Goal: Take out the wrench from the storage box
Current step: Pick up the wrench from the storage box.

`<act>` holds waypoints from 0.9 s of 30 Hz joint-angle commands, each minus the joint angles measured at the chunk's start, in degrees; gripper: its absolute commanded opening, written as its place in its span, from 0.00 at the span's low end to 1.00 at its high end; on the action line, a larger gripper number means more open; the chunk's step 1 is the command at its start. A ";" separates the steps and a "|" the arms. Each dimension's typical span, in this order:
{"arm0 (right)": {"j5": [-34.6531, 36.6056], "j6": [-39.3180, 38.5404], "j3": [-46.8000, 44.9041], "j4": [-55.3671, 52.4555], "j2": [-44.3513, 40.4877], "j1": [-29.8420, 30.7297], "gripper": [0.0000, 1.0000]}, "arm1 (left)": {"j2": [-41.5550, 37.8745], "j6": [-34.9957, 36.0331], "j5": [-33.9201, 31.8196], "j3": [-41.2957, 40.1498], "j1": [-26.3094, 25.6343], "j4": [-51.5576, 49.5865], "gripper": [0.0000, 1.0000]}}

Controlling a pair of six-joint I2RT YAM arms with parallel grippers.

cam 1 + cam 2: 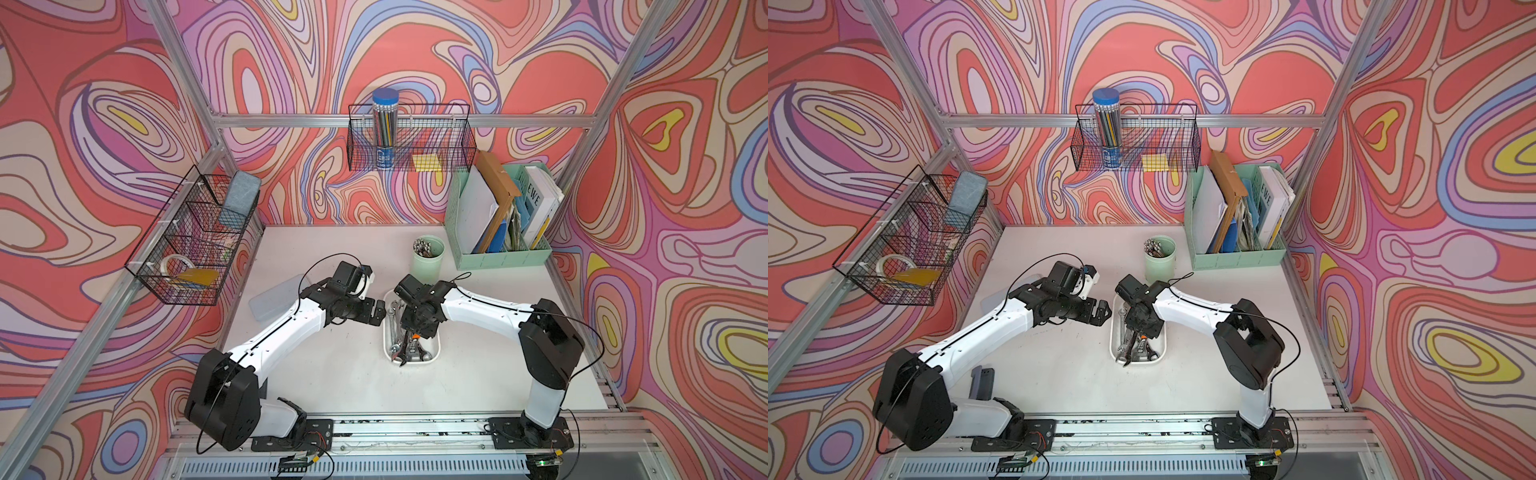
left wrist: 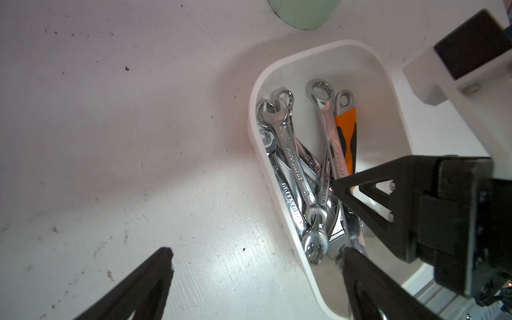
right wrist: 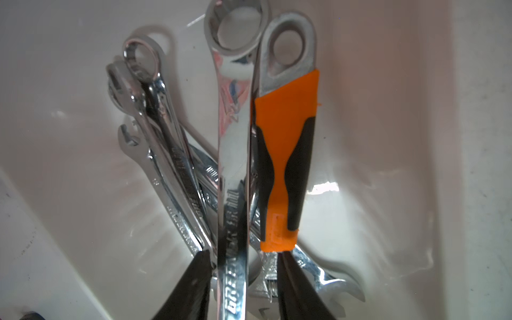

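Right gripper point(image 3: 243, 253) is down inside the storage box point(image 2: 360, 72), jaws partly open and straddling the shaft of the long chrome combination wrench point(image 3: 232, 166). One finger looks to be against the steel and the other shows a gap, so there is no firm hold yet. That wrench lies atop the heap, tight beside the orange-handled wrench point(image 3: 285, 155). The smart play is to centre on the shaft, squeeze fully, then lift straight up so the smaller spanners point(image 2: 288, 155) underneath don't drag along. Left gripper point(image 2: 256, 252) hovers wide open and empty at the box's edge. The box sits on the table point(image 1: 332, 374) between the arms, near the mint-green cup point(image 1: 429, 257).
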 commanded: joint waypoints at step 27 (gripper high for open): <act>-3.26 3.97 -2.25 7.64 -1.30 0.03 0.00 | 3.22 -0.95 2.60 -0.15 0.28 1.05 0.99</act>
